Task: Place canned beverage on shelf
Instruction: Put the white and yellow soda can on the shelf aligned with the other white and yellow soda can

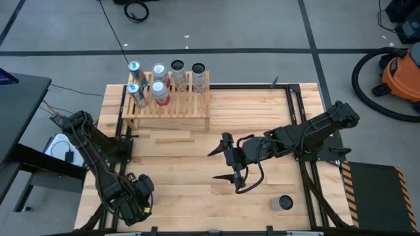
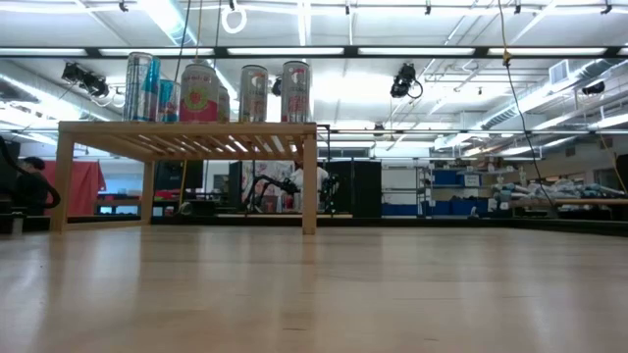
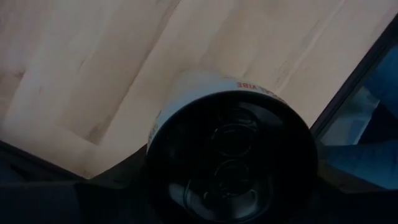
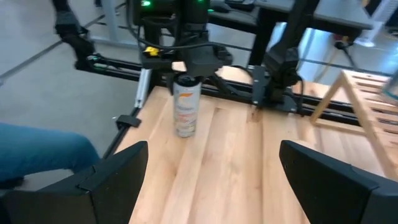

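Note:
The light-wood slatted shelf (image 1: 167,108) stands at the table's far left and also shows in the low view (image 2: 186,137). Several cans (image 1: 159,71) stand upright on its slats. My left gripper (image 1: 134,200) is at the near left corner, shut on a white can (image 4: 185,109). In the high view the gripper hides this can. My right gripper (image 1: 214,165) is open and empty over the table's middle, its fingers (image 4: 118,174) spread wide and pointing toward the left arm. A dark-topped can (image 1: 284,203) stands on its base at the near right. My left gripper holds the white can by its top end (image 4: 185,81), one finger on each side, coming from above and pointing down. The can is upright below the fingers. Its base (image 4: 184,132) is at the tabletop; I cannot tell whether it rests there or hangs just clear.
Black metal rails (image 1: 298,124) run along the table's left, right and far edges. A darker strip of the tabletop's own wood (image 1: 174,139) shows in front of the shelf. Bare tabletop (image 1: 197,190) lies between the two grippers. A person's blue-clad leg (image 4: 37,152) shows beside the table's near left corner.

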Available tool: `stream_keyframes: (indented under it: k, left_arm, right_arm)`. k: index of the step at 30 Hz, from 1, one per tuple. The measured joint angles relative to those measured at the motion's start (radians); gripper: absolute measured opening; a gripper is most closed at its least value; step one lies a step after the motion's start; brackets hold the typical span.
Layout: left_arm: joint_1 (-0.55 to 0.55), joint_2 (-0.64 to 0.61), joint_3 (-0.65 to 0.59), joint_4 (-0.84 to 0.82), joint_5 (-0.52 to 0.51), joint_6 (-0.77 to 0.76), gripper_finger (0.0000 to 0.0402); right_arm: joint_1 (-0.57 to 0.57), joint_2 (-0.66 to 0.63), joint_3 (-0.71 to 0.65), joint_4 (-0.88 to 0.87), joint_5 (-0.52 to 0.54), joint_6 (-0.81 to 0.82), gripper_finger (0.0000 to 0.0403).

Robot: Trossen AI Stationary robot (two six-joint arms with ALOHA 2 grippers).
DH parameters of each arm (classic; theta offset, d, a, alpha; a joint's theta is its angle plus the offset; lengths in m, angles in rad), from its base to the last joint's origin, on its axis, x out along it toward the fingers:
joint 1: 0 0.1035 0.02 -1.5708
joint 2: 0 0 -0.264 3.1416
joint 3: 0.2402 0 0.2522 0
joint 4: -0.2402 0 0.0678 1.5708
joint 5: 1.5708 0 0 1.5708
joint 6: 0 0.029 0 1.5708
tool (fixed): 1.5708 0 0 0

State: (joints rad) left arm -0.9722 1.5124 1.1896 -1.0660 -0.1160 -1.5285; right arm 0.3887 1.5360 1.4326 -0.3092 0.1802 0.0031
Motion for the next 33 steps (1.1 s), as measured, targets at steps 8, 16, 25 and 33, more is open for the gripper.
stream_keyframes:
  k: [8,16,25,33]
  left_arm:
    - [0.013,-0.011,0.002,-0.007,0.022,0.114,0.0257]
    - [0.058,-0.028,0.070,-0.071,0.013,0.240,0.0257]
    - [0.143,-0.028,0.170,-0.114,-0.062,0.472,0.0261]
    - [0.219,-0.028,0.230,-0.142,-0.102,0.690,0.0262]
  right_arm:
    - [-0.042,0.039,0.000,0.055,-0.161,-0.035,0.0373]
    - [-0.091,0.160,0.000,0.141,-0.311,-0.079,0.0372]
    - [-0.126,0.282,0.000,0.297,-0.436,-0.138,0.0372]
    - [-0.165,0.337,0.000,0.402,-0.552,-0.135,0.0372]
